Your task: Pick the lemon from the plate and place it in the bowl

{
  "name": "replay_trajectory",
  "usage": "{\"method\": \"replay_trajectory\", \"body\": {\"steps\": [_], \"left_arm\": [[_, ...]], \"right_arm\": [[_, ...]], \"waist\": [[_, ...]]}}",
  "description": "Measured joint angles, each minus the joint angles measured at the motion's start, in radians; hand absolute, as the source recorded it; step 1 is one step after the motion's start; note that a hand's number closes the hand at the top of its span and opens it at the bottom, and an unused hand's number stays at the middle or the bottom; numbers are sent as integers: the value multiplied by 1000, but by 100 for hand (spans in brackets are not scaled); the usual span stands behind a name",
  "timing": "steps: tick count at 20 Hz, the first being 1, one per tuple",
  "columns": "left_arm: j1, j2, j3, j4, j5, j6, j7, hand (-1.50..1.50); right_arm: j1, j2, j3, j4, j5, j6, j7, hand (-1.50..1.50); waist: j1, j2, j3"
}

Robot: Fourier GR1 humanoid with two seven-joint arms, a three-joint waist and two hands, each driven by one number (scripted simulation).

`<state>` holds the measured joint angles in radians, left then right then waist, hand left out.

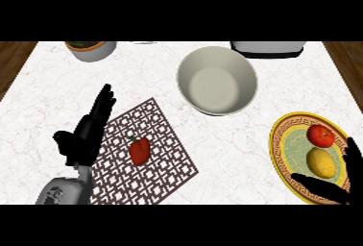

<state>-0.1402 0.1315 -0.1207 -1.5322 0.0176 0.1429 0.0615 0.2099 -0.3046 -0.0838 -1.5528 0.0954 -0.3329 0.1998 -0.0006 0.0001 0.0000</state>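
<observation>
White marble counter (212, 144) with dark wood showing at both side edges, both hands low in the head view.

At the far left edge stands a grey pot (90, 49) with something green in it. Nearer, the left hand (86, 134) rests open, fingers straight and pointing up, overlapping the left edge of a brown lattice mat (152, 158); a red pepper (139, 150) lies on the mat. A pale bowl (216, 80) sits at centre, well apart from the mat, and a white appliance with a dark base (267, 49) is behind it. At right, a yellow-rimmed plate (281, 144) holds a red tomato (320, 136) and, just beside it on the near side, the lemon (321, 163). The right hand (333, 192) is spread open around the lemon, thumb across the plate's near rim and fingers rising at the view's right edge, not closed on it.
</observation>
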Motion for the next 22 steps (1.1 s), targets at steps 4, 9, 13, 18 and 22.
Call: {"method": "replay_trajectory", "body": {"steps": [4, 9, 13, 18, 22], "left_arm": [[-14, -5, 11, 3, -8, -8, 16, 0], [9, -20, 24, -19, -13, -28, 19, 0], [10, -21, 27, -38, -17, -39, 39, 0], [-7, -16, 42, -30, -19, -50, 43, 0], [1, -29, 38, -27, -27, -48, 39, 0]], "right_arm": [[-20, -1, -7, 85, 57, -7, -6, -150], [-55, 5, -25, 153, 82, 38, -21, -150], [-79, -10, -15, 195, 113, 72, -71, 150], [-104, -40, 7, 238, 172, 93, -150, 150], [-118, -13, 43, 228, 183, 112, -199, 150]], "waist": [[0, 0, 0], [0, 0, 0], [-1, -3, -5], [-2, -7, -11], [-2, -8, -13]]}}
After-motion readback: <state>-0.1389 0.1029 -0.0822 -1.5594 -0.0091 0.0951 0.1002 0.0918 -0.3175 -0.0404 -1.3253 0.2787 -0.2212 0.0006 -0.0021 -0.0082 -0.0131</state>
